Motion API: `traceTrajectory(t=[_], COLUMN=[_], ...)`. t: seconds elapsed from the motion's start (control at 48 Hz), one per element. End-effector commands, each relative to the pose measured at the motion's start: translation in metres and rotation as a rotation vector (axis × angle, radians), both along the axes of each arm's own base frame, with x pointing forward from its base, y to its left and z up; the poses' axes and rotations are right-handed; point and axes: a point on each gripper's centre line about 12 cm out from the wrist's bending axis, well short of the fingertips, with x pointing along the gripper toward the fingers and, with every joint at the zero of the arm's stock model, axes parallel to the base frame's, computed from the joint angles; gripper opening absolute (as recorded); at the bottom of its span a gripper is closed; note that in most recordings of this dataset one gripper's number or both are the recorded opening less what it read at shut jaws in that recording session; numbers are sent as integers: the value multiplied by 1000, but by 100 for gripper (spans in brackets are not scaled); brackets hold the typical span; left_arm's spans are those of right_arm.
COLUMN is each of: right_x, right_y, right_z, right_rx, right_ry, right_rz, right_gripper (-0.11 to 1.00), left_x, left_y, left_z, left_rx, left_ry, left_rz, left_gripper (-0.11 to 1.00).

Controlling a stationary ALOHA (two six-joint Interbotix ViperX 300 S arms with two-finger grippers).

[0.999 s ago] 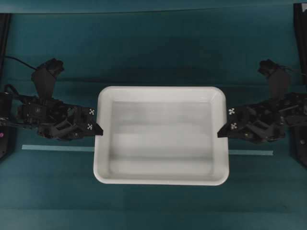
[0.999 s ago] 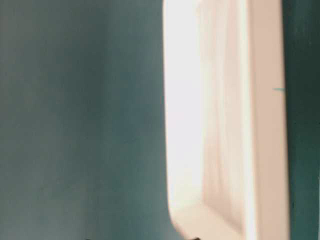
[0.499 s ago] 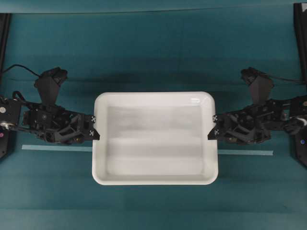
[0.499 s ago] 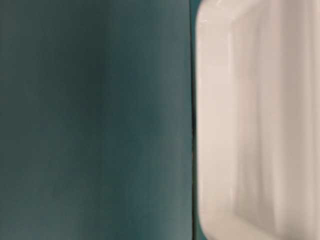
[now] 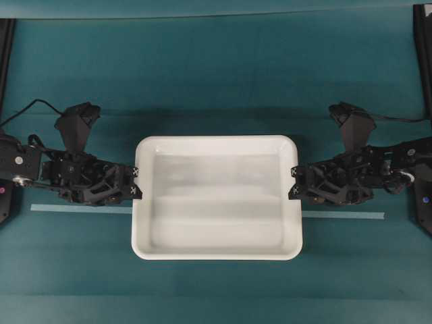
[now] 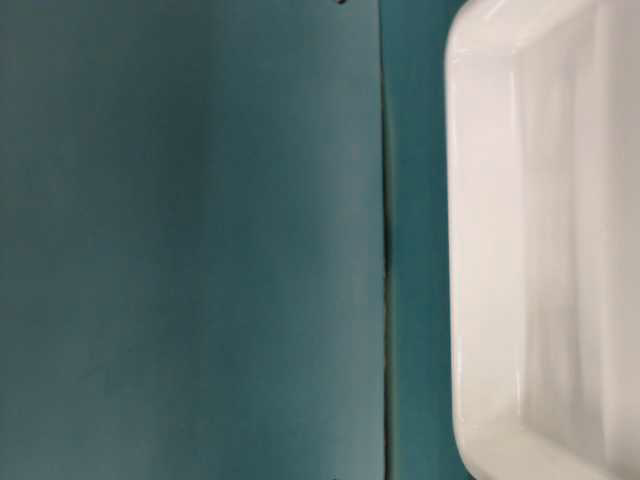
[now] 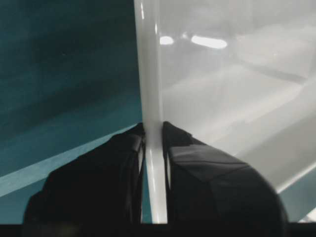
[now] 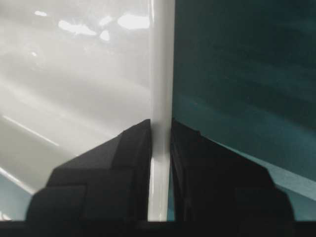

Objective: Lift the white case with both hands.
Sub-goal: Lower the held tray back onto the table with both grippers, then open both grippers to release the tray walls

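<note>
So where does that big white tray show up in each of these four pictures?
Overhead: the white case lies centre, a pincer on each short side.
Table-level: its rim fills the right edge; no pincers visible.
Left wrist: its rim runs up the middle, pinched by the left pincer.
Right wrist: the rim stands centre, pinched by the right pincer.
Shared landmark: the teal table.

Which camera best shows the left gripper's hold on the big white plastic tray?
The left wrist view: the left gripper is shut on the white plastic tray's rim. The overhead view shows it small at the tray's left edge. Table-level and right wrist views miss it.
</note>
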Motion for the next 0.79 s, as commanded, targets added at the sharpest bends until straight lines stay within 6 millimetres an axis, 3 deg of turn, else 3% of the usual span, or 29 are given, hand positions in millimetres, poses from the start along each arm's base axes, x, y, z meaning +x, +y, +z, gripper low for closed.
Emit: traceTrajectory(t=[0.0, 0.354, 0.645, 0.77], right_x=[-8, -7, 0, 2], right_y=[1, 2, 1, 2], right_z=[-15, -15, -11, -10], right_rx=[1, 9, 9, 9], right_ry=[69, 76, 55, 48], right_rz=[14, 9, 7, 9], right_gripper=[11, 11, 11, 26], left_x=[-17, -19, -10, -10], left_y=[0, 2, 5, 5], left_z=[-25, -28, -24, -23], left_rx=[7, 23, 53, 55], left_ry=[103, 112, 41, 33], left_rz=[-9, -29, -68, -70], left_gripper=[6, 6, 6, 6])
